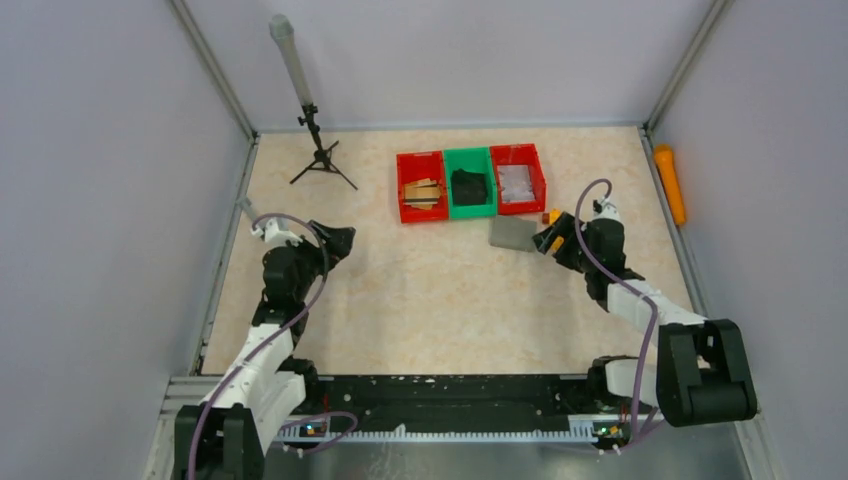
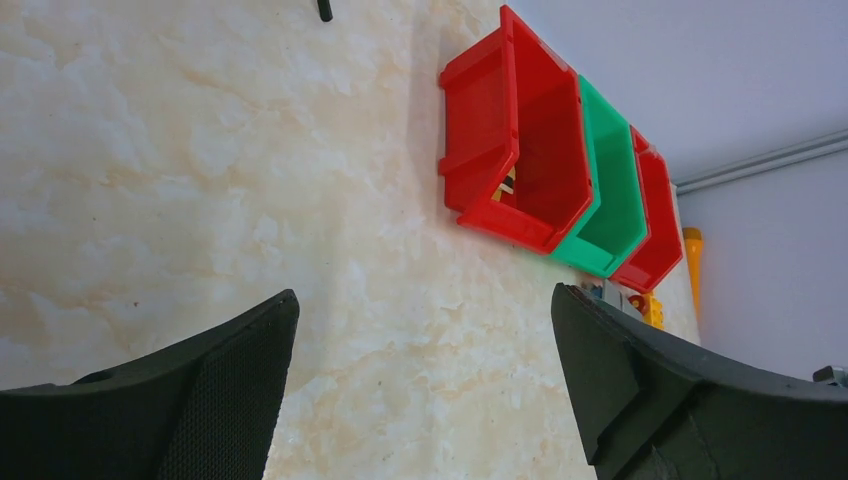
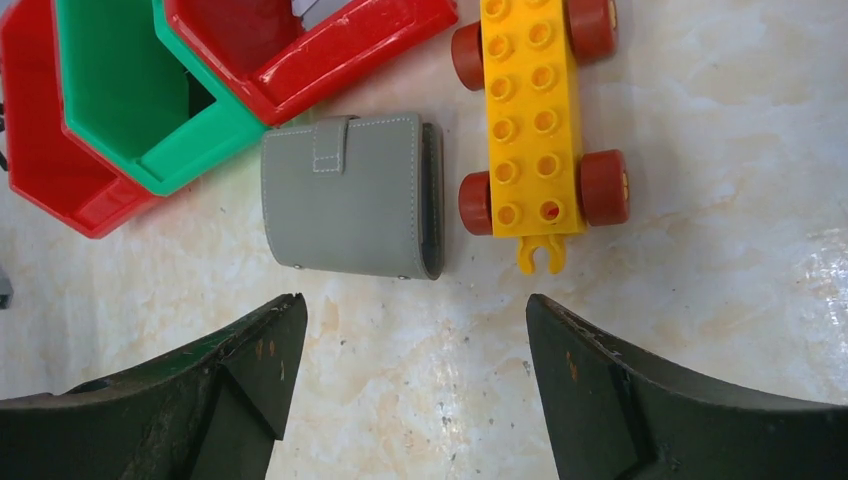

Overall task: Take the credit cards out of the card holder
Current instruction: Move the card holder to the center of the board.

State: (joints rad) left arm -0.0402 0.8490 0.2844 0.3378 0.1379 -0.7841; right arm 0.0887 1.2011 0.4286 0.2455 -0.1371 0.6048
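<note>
The grey card holder (image 3: pixel 350 195) lies folded shut on the table, its tab on the far edge, just in front of the bins; it shows as a small grey slab (image 1: pixel 512 234) in the top view. The credit cards are hidden. My right gripper (image 3: pixel 415 320) hovers open just short of the holder, nothing between its fingers; it sits beside the holder (image 1: pixel 550 240) in the top view. My left gripper (image 2: pixel 425 310) is open and empty over bare table at the left (image 1: pixel 335 240), far from the holder.
A row of three bins stands behind the holder: red (image 1: pixel 421 185), green (image 1: pixel 469 182), red (image 1: pixel 518 178). A yellow brick car with red wheels (image 3: pixel 535 120) lies right of the holder. A small tripod (image 1: pixel 318 150) stands back left. An orange cylinder (image 1: pixel 670 183) lies along the right wall.
</note>
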